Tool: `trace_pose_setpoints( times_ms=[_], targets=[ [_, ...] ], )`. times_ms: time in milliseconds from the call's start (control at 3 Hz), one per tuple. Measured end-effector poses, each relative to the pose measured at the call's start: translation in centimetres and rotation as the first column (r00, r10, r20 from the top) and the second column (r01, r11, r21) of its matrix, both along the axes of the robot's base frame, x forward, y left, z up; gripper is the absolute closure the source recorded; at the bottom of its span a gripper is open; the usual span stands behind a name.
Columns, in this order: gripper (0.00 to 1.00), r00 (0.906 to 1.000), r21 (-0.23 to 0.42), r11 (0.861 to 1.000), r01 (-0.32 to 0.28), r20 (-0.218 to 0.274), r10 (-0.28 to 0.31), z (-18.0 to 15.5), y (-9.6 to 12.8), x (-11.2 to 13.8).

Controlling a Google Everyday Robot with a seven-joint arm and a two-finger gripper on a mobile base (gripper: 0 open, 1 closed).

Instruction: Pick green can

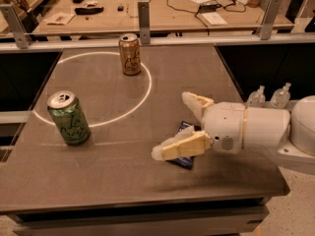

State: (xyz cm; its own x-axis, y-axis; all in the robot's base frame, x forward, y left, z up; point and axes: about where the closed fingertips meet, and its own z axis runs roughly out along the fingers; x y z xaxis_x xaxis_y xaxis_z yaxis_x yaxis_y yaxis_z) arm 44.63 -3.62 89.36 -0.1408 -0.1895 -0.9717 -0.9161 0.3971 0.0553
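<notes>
The claw gapes wide and empty above the right of the table, over a dark blue packet. The green can stands upright, well apart, at the left.

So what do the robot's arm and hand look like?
The arm is fat, round and white, with a thin yellowish seam around it. Its gripper, over the right side of the table, has two chunky cream-yellow fingers shaped like wedges.
</notes>
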Motion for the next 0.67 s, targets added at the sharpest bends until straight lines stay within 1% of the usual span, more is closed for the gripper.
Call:
trace_pose_setpoints(
  times_ms=[333,667],
  targets=[
    [0.00,0.9986,0.069,0.996,-0.052,-0.007,0.052,-1.0,3.5,-0.4],
    [0.00,0.9929,0.112,0.987,-0.117,-0.008,0.119,-1.6,7.1,-1.2]
  ],
)
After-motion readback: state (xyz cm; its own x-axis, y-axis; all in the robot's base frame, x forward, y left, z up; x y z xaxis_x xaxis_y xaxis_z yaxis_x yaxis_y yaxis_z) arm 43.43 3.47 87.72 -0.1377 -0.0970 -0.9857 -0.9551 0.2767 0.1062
